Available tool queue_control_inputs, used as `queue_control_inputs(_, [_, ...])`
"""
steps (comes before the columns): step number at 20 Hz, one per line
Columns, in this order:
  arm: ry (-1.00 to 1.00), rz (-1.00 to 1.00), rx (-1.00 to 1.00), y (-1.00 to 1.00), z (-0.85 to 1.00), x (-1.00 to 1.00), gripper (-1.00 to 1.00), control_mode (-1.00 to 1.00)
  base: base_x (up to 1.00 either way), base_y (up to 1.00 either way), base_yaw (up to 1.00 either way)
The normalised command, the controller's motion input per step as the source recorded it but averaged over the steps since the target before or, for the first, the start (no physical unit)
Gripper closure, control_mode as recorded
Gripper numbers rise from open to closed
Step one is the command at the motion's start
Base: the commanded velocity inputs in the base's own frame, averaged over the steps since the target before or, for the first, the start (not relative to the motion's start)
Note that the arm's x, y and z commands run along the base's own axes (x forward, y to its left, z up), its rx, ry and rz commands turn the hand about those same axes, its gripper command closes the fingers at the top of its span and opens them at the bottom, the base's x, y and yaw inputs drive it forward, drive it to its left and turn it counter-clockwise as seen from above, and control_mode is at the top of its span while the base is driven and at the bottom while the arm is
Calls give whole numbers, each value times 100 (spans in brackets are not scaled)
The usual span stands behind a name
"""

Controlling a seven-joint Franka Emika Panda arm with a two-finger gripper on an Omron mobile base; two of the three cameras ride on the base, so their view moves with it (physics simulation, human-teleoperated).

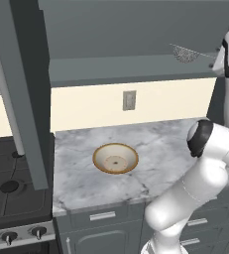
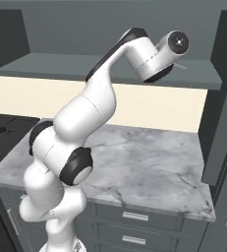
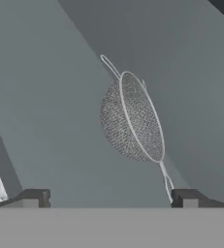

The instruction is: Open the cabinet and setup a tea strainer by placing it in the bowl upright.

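Grey-veined marble worktop (image 1: 160, 149) runs under the dark grey cabinet (image 1: 136, 30), whose doors stand open, one seen edge-on at the left of the left base view. On the cabinet's inner shelf (image 1: 131, 67) lies the tea strainer (image 1: 185, 53), far to the right: a rounded cup of fine silver wire mesh with a thin rim and a thin straight wire handle pointing toward the arm. From the hand view the tea strainer (image 3: 133, 118) sits tilted on the smooth grey shelf, the mesh bulging to one side of its oval rim, the handle running down close to one finger tip (image 3: 186, 197). The gripper (image 3: 108, 198) stands wide open with nothing between its dark finger tips, the strainer ahead of it and not touched.

Below, well apart from the strainer, the bowl (image 1: 115, 158) rests on the worktop: shallow and round, cream inside with a tan-brown rim and a small ring mark at its centre. It shows in the left base view, while in the right base view the arm's white links stand over that part of the worktop (image 2: 149, 162). A pale backsplash with a grey wall outlet (image 1: 129, 100) lies behind the bowl. A black stove (image 1: 7, 183) adjoins the worktop at the left, and grey drawers (image 1: 102, 216) with short silver handles sit beneath.
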Motion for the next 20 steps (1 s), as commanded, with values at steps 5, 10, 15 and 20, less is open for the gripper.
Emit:
queue_control_inputs(5, [0,1,0,0,0,30,-100,-100,0,0,0])
queue_control_inputs(10, [0,1,0,0,8,21,-100,-100,0,0,0])
queue_control_inputs(15, [0,1,1,0,1,24,-100,-100,0,0,0])
queue_control_inputs(20, [0,0,0,0,0,16,-100,-100,0,0,0])
